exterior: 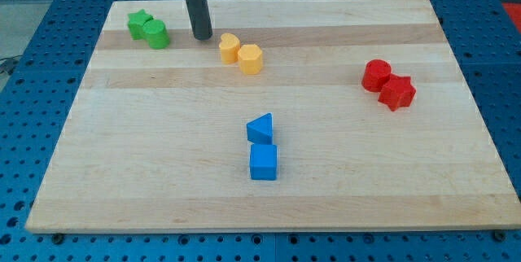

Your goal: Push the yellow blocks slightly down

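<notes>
Two yellow blocks (241,53) sit touching each other just to the view's right of my tip (202,37) and slightly below it, with bare wooden board (146,156) stretching well below them before the blue blocks (262,148). The rod stands upright near the board's top edge, holding nothing, green blocks (148,29) near its left, red blocks (388,85) far right.

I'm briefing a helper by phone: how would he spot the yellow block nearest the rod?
Start at the wooden board and go to its top edge, left of centre, where my tip stands. Just right of it sit two touching yellow blocks. Pick the upper-left yellow block, the one closer to my tip than its hexagonal partner.
</notes>
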### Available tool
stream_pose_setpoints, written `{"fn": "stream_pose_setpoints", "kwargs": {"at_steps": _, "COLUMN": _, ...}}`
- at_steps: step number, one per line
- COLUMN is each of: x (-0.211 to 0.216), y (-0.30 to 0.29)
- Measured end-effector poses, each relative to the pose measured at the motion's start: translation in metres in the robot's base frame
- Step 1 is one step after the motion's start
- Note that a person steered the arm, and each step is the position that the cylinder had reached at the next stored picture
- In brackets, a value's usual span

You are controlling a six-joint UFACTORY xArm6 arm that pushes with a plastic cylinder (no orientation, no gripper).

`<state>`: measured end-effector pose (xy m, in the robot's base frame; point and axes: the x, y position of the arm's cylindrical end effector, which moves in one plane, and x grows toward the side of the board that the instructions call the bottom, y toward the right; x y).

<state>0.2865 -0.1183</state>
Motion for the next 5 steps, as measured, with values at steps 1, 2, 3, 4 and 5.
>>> {"fn": "stream_pose_setpoints", "kwargs": {"at_steps": 1, "x": -0.014, "y": 0.015}}
{"fn": "stream_pose_setpoints", "kwargs": {"at_steps": 2, "x": -0.018, "y": 0.053}}
{"fn": "stream_pose_setpoints", "kwargs": {"at_steps": 3, "x": -0.013, "y": 0.08}}
{"fn": "stream_pose_setpoints", "kwargs": {"at_steps": 4, "x": -0.01, "y": 0.077}}
{"fn": "stream_pose_setpoints", "kwargs": {"at_steps": 5, "x": -0.001, "y": 0.069}}
